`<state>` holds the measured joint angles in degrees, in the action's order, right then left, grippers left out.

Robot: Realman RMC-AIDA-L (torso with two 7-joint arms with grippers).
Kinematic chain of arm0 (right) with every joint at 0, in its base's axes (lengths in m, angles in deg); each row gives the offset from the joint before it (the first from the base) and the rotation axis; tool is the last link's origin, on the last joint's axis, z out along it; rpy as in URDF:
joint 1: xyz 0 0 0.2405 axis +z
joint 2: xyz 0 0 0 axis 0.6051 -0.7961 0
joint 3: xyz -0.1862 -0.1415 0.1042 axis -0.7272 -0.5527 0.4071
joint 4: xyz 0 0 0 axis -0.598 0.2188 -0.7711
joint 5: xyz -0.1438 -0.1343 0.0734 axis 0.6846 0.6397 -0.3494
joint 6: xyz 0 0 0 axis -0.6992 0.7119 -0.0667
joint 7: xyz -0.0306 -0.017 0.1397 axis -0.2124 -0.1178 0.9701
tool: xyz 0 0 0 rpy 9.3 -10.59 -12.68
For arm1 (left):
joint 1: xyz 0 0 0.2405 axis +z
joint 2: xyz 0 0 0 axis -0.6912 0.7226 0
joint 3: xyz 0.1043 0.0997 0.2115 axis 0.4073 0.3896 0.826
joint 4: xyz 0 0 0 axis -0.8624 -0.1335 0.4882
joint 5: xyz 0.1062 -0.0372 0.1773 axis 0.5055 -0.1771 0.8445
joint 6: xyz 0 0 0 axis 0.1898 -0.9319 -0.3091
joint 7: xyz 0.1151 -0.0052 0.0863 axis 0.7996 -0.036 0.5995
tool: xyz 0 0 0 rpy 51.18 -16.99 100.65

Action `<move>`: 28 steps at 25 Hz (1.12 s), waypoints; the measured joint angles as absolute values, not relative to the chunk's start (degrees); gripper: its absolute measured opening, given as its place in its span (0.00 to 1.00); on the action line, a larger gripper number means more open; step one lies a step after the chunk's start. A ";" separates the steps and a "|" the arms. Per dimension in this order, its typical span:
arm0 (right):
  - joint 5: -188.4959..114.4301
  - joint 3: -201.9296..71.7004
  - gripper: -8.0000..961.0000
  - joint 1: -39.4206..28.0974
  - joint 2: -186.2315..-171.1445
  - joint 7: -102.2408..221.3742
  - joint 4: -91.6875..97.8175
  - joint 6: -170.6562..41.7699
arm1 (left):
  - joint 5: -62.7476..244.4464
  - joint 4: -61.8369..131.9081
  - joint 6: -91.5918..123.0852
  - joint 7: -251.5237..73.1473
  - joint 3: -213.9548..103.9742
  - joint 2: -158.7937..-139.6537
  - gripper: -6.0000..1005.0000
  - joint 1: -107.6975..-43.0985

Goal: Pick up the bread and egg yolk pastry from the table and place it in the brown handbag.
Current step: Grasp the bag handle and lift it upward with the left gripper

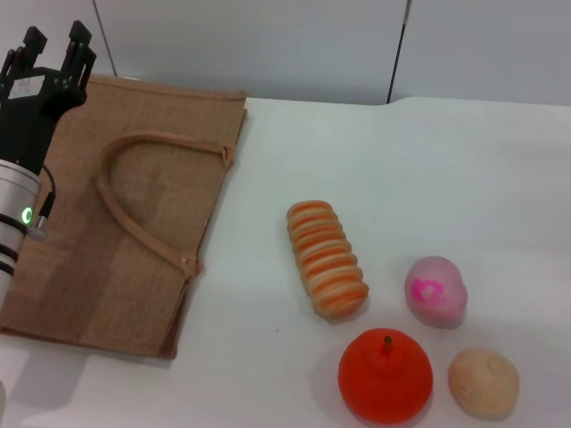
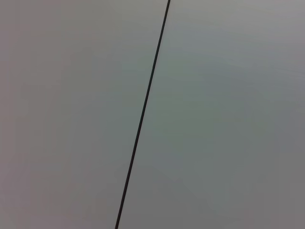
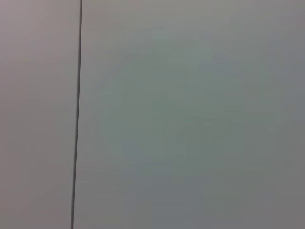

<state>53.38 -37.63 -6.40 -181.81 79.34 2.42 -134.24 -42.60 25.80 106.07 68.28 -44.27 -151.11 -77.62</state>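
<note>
The bread [image 1: 326,259], a ridged orange-and-cream loaf, lies on the white table right of centre. The egg yolk pastry [image 1: 483,382], a small round tan bun, sits at the front right. The brown handbag [image 1: 89,276] lies flat on the left with its tan handles looped on top. My left gripper [image 1: 55,49] is open and empty, raised over the bag's far left corner, well away from both foods. My right gripper is not in view. Both wrist views show only a grey wall with a dark seam.
A pink ball with a magenta mark [image 1: 435,290] lies just behind the pastry. A red-orange fruit with a stem [image 1: 385,374] sits between the bread's near end and the pastry. The table [image 1: 401,169] meets a grey wall behind.
</note>
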 joint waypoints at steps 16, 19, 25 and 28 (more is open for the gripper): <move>53.38 -37.63 0.89 -6.54 -181.81 79.41 2.42 -133.86 | -41.35 27.84 101.12 59.03 -42.97 -150.58 0.64 -77.91; 53.38 -37.64 0.89 -6.62 -181.77 79.42 2.42 -133.83 | -38.61 32.71 97.57 48.16 -41.05 -150.52 0.64 -77.56; 53.38 -37.64 0.89 -6.71 -181.73 79.43 2.42 -133.83 | -27.05 44.84 92.13 25.57 -38.88 -150.50 0.63 -75.86; 53.38 -37.64 0.89 -6.81 -181.72 79.43 2.42 -133.83 | -17.74 51.47 89.81 12.29 -38.86 -150.36 0.63 -75.31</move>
